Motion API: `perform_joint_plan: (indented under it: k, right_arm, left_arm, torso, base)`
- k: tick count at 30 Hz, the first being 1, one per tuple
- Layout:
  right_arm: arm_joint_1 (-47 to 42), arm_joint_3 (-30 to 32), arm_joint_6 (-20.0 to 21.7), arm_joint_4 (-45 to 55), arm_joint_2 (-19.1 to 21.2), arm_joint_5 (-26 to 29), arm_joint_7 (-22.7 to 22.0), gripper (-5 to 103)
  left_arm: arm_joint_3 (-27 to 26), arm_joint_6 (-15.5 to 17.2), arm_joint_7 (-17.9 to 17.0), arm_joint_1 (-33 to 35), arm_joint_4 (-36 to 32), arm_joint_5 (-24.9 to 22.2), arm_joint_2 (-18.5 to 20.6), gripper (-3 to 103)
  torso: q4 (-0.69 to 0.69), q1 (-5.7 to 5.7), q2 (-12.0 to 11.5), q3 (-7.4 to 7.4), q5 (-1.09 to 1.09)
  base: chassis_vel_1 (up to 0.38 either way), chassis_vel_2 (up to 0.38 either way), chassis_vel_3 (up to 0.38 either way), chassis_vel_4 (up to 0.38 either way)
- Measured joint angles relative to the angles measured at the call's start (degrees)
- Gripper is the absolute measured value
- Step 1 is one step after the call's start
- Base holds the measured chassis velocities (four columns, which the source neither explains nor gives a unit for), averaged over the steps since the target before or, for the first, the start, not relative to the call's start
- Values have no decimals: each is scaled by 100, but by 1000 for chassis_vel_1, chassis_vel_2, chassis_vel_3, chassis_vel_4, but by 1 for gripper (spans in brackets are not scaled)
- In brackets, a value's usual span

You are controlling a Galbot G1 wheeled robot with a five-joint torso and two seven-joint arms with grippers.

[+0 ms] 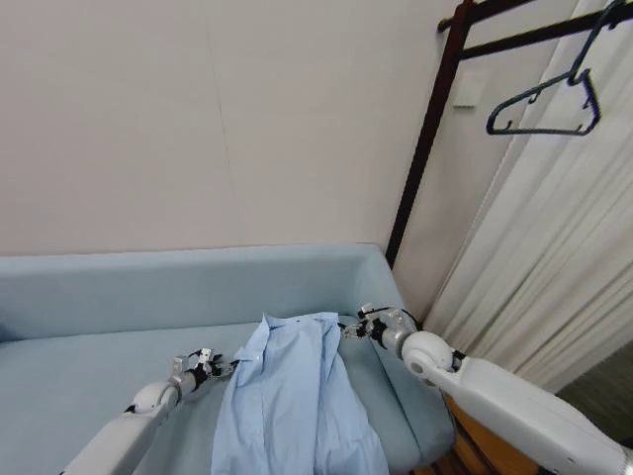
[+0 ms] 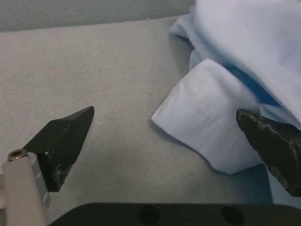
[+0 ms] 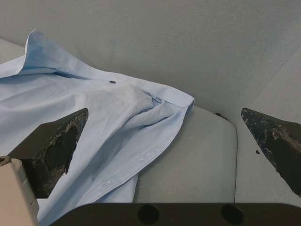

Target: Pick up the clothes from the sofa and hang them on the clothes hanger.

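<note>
A light blue shirt lies spread on the seat of the pale blue sofa, its collar toward the backrest. My left gripper is open just off the shirt's left shoulder; in the left wrist view a folded shirt edge lies between its dark fingertips. My right gripper is open at the shirt's right shoulder near the sofa arm; the right wrist view shows the shirt's collar and placket ahead of it. A black hanger hangs from the dark rack at the upper right.
The sofa's right arm sits beside the shirt. A white curtain hangs to the right behind the rack. A plain wall rises behind the sofa. Bare seat cushion stretches to the left.
</note>
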State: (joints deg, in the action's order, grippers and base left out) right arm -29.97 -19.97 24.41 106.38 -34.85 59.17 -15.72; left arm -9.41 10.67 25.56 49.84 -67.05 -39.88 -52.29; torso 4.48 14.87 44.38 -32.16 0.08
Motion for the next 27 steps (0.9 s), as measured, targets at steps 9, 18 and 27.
perform_joint_plan:
  k: [9, 18, 27]
  right_arm:
    - [136, -118, 0, -166, -139, -7, 48, 100]
    - [223, -181, -12, -267, -144, -22, 108, 100]
    - [221, -186, -28, -277, -169, -64, 102, 100]
  left_arm:
    - [97, -151, 97, -182, 240, 320, -89, 100]
    - [200, -404, 263, -344, 484, 610, -217, 72]
    - [231, -501, 456, -403, 644, 848, -305, 44]
  torso:
    - [-3, 0, 0, 0, 0]
    - [-1, 0, 0, 0, 0]
    - [-2, 0, 0, 0, 0]
  base:
    - [0, 0, 0, 0]
    - [0, 0, 0, 0]
    - [0, 0, 0, 0]
